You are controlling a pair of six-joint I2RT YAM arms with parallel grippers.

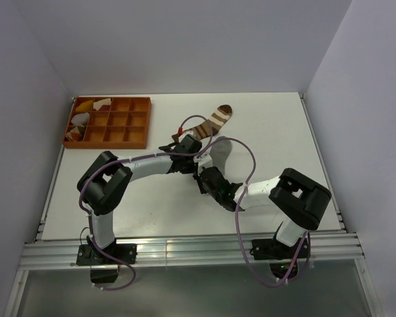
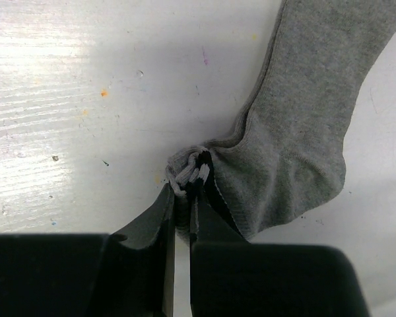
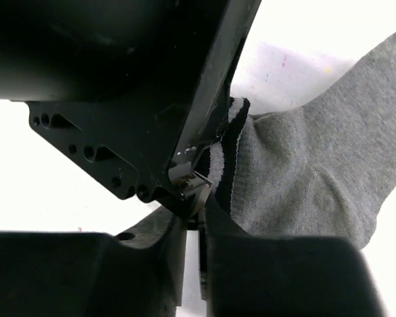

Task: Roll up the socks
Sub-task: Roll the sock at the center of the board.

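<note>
I am pinching the grey sock [image 2: 297, 132] by its striped cuff [image 2: 191, 173] in the left gripper [image 2: 185, 181] mid-table, the right gripper [image 3: 195, 205] is sitting narrow-jawed beside that cuff, its hold unclear to me, and nothing is looking rolled, the brown striped sock [image 1: 214, 120] lying untouched just beyond.

The left pincer [image 2: 183, 198] comes up from the bottom edge, its two dark fingers [image 2: 155, 224] drawn almost together and pinching the bunched cuff [image 2: 193, 173] of the grey sock [image 2: 297, 132]; the cuff shows black and pale stripes; the sock's body spreads up and to the right, lying flat on the white counter [image 2: 86, 132]; small coloured specks, one an orange speck [image 2: 103, 93], dot the counter.
</note>
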